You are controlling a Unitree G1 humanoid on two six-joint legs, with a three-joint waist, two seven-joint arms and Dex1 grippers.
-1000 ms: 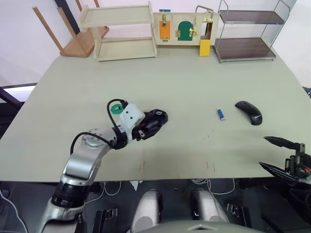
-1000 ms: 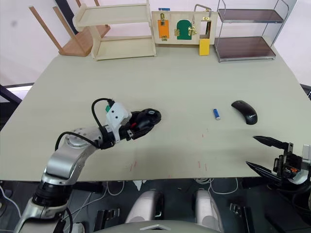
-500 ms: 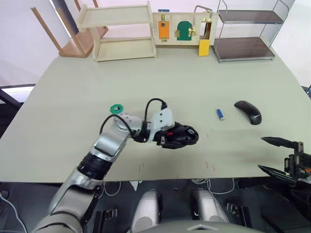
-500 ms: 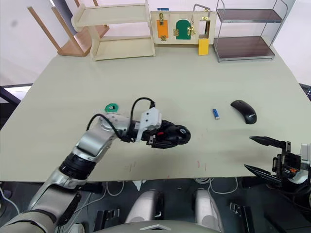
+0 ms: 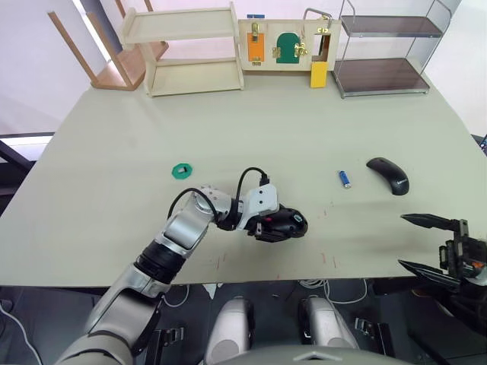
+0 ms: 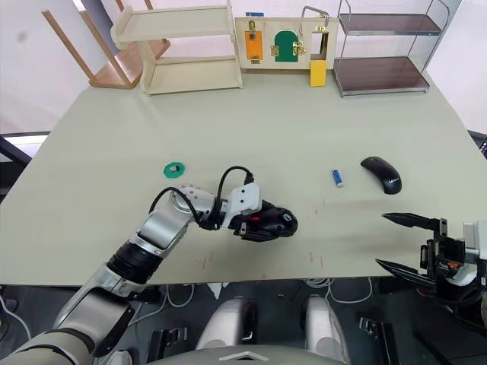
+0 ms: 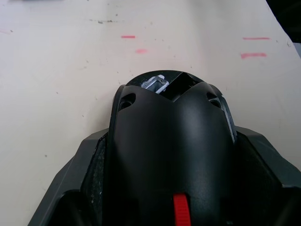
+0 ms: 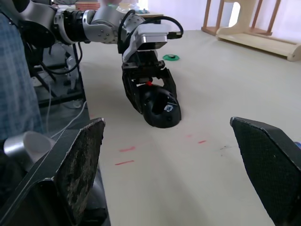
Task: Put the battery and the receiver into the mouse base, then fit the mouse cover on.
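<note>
Two grippers show in the left eye view. Taking the mouse base (image 5: 283,224) as landmark: it lies on the table (image 5: 251,129) toward the near edge, and the left gripper (image 5: 268,225) grips it from its left end, fingers closed along its sides. The battery (image 5: 345,179) lies right of the base and farther back, well apart from it; the mouse cover (image 5: 389,175) lies just beyond the battery, farther right. A flat green disc (image 5: 181,170) sits left of the base and farther back. The right gripper (image 5: 426,243) hovers off the table's near right edge, far right of the base, fingers spread wide and holding nothing.

Left wrist view: the base fills the space between the fingers (image 7: 70,188), a red strip on its top and a hollow at its far end; red marks (image 7: 253,54) dot the table beyond it.

Right wrist view: the wide-apart fingers (image 8: 80,160) frame the base, which rests on the table in the left gripper's grasp, with the green disc behind it.
</note>
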